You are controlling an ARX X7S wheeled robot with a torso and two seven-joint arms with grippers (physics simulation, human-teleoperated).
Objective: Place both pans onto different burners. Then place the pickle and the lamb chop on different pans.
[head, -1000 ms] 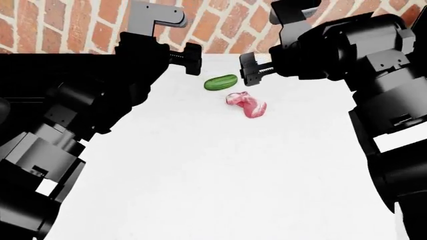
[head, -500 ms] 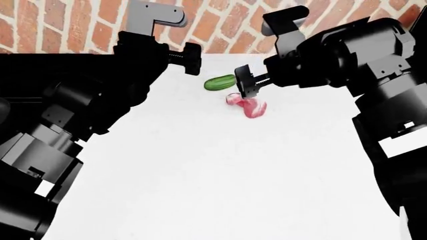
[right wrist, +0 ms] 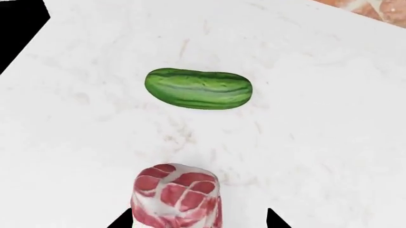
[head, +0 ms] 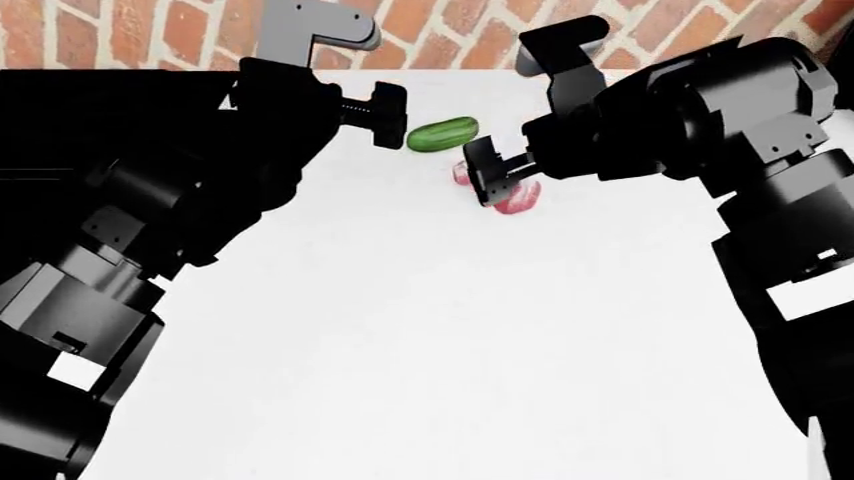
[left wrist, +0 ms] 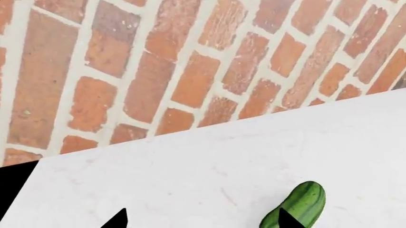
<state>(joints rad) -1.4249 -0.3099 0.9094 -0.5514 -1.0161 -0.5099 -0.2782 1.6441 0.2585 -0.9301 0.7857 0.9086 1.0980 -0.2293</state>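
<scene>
On the white counter (head: pixel 400 330) lie the green pickle (head: pixel 442 133) and the pink lamb chop (head: pixel 518 198), close together near the brick wall. My right gripper (head: pixel 483 172) hangs over the lamb chop and hides part of it. The right wrist view has the lamb chop (right wrist: pixel 176 194) between the open fingers of the right gripper (right wrist: pixel 198 222), closer to one of them, with the pickle (right wrist: pixel 198 88) beyond. My left gripper (head: pixel 388 117) is open just left of the pickle. In its wrist view the pickle (left wrist: pixel 301 204) sits by one fingertip (left wrist: pixel 284 221). Pans and burners are out of view.
A red brick wall (head: pixel 134 30) closes the counter's far edge right behind the pickle. A black area (head: pixel 80 110) borders the counter on the left, merging with my left arm. My right arm (head: pixel 747 150) fills the right side of the head view.
My right gripper has come down and leftward from beside the pickle to over the lamb chop. The head view has shifted, so the counter's far edge sits higher. The left gripper has stayed put.
</scene>
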